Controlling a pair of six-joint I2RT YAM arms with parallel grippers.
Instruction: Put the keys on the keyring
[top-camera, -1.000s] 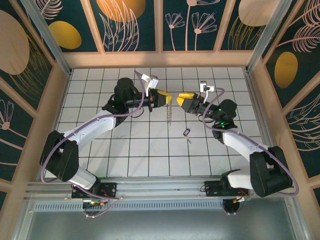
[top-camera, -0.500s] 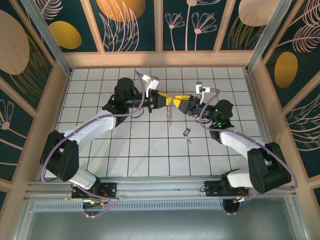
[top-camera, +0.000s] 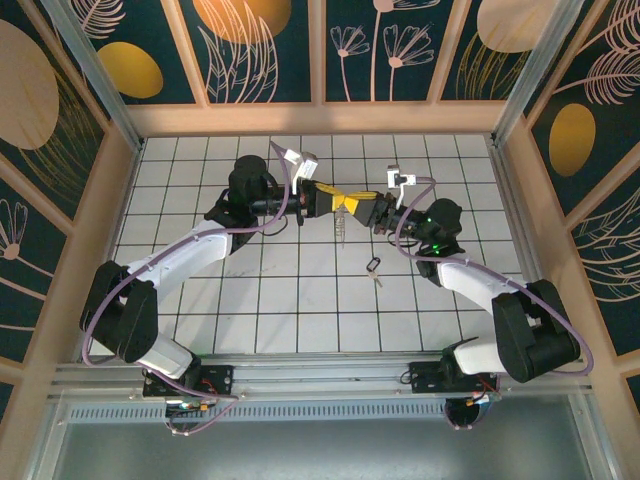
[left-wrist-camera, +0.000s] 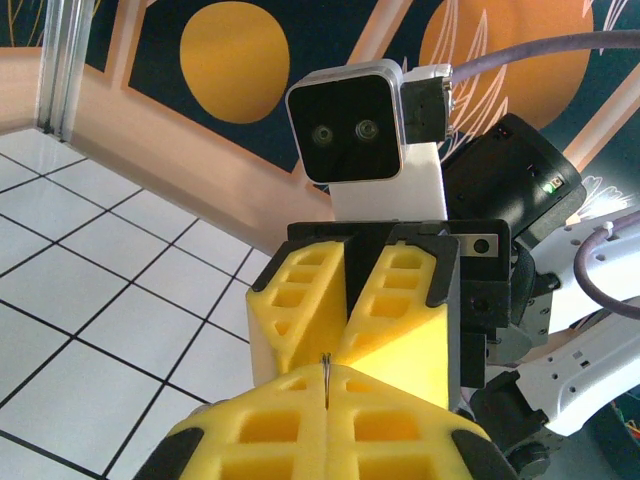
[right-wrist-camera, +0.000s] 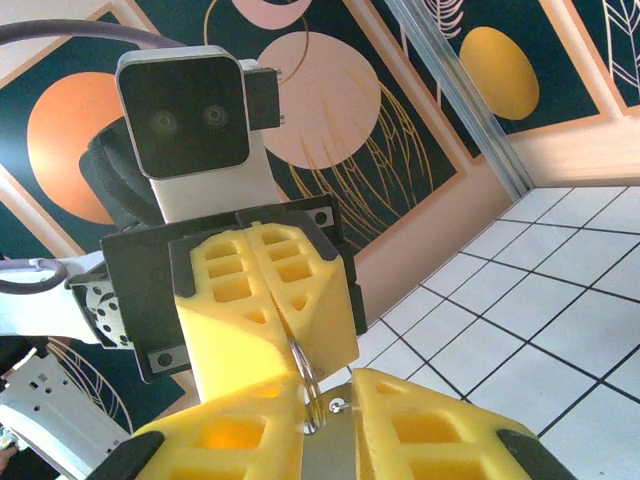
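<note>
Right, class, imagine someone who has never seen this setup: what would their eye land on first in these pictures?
Most likely the left arm and right arm meeting above the middle of the white tiled table, their bright yellow jaws tip to tip. Next, the keyring dangling beneath that meeting point, pinched in the left jaws, and one small black-headed key lying alone on the tiles just nearer the bases.

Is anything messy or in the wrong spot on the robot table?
One small black-headed key lies loose on the white tiles, by itself and not on the keyring. The keyring dangles in the air above the tiles, pinched by the left gripper. Nothing looks spilled or broken.
</note>
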